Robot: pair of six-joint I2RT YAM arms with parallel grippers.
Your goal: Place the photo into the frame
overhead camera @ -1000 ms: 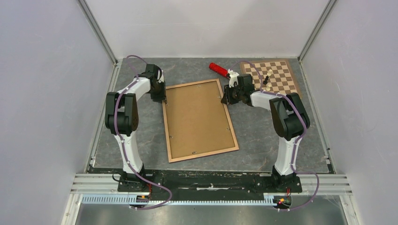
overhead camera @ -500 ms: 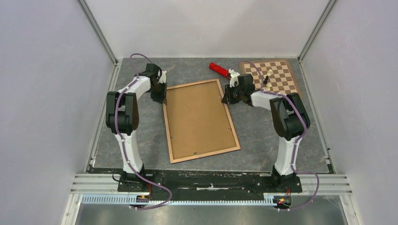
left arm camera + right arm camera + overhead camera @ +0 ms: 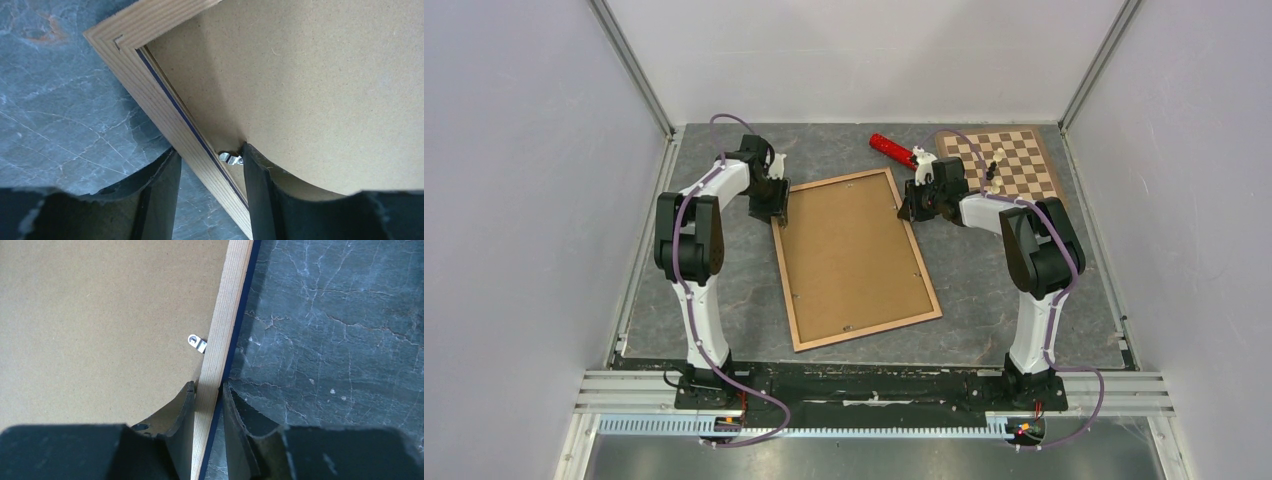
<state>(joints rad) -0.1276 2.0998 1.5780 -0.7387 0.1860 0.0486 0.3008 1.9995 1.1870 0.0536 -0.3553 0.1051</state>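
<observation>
Compared with one second earlier, the frame (image 3: 871,330) lies a little further to the right on the counter (image 3: 724,290), and its near end has swung rightward, so it sits more askew to the counter edges. The left arm has come inward with the frame's far-left corner, while the right arm holds almost the same place at the far-right corner. The frame lies flat, mid-counter, with its light wood face up and a brown backing panel (image 3: 859,260) filling its opening. The left fingers (image 3: 255,180) are released and straddle the left rail. One tip is at the rail's outer edge and the other rests on the backing panel, just beside a small metal clip (image 3: 230,159). The right fingers (image 3: 185,405) are clenched on the right rail, one on each side of the wood, near another clip. The photo appears in none of the views, and whether it lies beneath the backing panel cannot be told. By this reading, the shift is a repositioning of the frame, pivoted about the right-hand grasp, which brings the left-side clip within reach of the released fingers. The clip by the left fingertip is probably the next point of work. A chessboard (image 3: 1014,160) and a red cylinder (image 3: 889,148) lie at the far right, apart from the frame.
</observation>
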